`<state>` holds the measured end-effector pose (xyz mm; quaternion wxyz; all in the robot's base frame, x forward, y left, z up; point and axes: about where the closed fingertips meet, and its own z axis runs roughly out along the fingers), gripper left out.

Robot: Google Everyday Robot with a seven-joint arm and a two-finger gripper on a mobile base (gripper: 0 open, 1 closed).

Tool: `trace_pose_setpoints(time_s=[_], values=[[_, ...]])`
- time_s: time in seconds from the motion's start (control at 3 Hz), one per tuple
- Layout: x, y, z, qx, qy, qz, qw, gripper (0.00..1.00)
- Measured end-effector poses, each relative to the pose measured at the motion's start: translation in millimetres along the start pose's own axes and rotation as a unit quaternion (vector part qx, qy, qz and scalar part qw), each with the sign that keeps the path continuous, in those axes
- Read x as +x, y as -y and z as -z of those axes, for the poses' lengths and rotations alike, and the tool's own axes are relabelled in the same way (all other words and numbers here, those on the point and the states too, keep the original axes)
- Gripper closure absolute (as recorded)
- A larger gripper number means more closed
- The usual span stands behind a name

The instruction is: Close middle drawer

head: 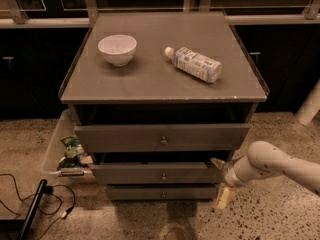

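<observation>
The middle drawer point(150, 174) is the second grey front of the cabinet, with a small brass knob point(163, 176). It stands pulled out a little, with a dark gap above it. The top drawer point(125, 137) above juts out further. The lowest drawer point(145, 192) sits further back. My gripper point(221, 180) is at the right end of the middle drawer's front, on a white arm point(270, 164) that comes in from the right. Its fingers are apart, one point(217, 162) by the drawer's top corner and one point(224, 198) below it. It holds nothing.
A white bowl point(117, 49) and a plastic bottle point(194, 64) lying on its side are on the cabinet top point(150, 84). A clear bin point(52, 149) with snack bags stands on the floor at the left. Cables point(30, 194) lie at the lower left. A white post point(309, 106) is at the right.
</observation>
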<state>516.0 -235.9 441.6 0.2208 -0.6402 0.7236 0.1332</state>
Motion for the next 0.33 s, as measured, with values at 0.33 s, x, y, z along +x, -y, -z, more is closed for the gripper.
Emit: trace_pose_setpoints(time_s=[0.33], values=[[0.0,0.0,0.0,0.0,0.0,0.0,1.0,0.0]])
